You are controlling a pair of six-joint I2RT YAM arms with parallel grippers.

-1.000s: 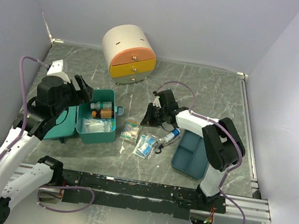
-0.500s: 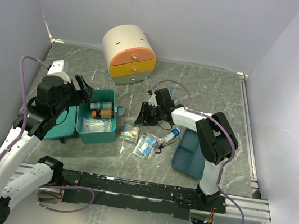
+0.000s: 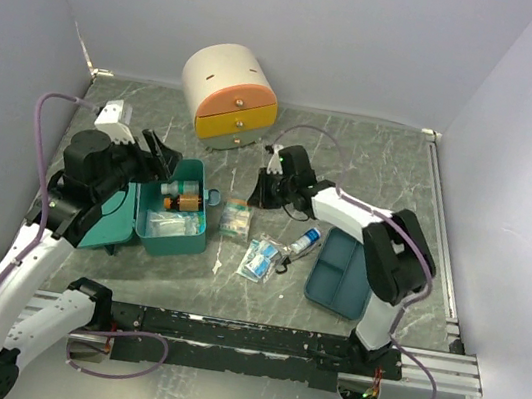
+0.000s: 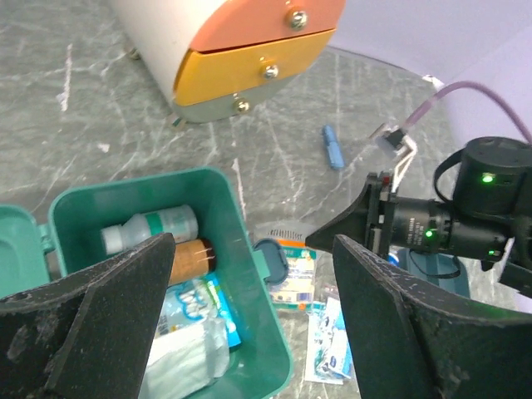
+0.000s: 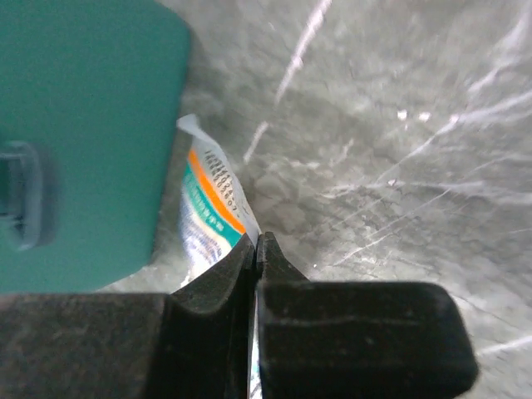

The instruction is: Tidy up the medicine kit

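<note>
Teal-green medicine kit [image 3: 171,233] [image 4: 133,186], lid thrown open to its left, stands left of centre on the grey marbled bench [image 3: 381,177]. It holds a white bottle [image 4: 150,231], an amber bottle [image 4: 193,253] and blue-and-white packets [image 4: 199,307], the lowest half hidden by the fingers. Left gripper [image 3: 156,157] [image 4: 253,241] hovers over the kit, jaws wide apart and empty. Right gripper [image 3: 262,195] [image 5: 256,241] is low beside the kit's right wall, jaws pressed together. An orange-striped sachet [image 3: 234,220] [image 5: 212,199] reaches its tips; whether it is pinched cannot be told. Loose sachets [image 3: 262,258], a small bottle [image 3: 305,238] and a dark-blue tray [image 3: 340,272] lie to the right. The cream cabinet [image 3: 227,92] stands behind, cut off in the left wrist view.
</note>
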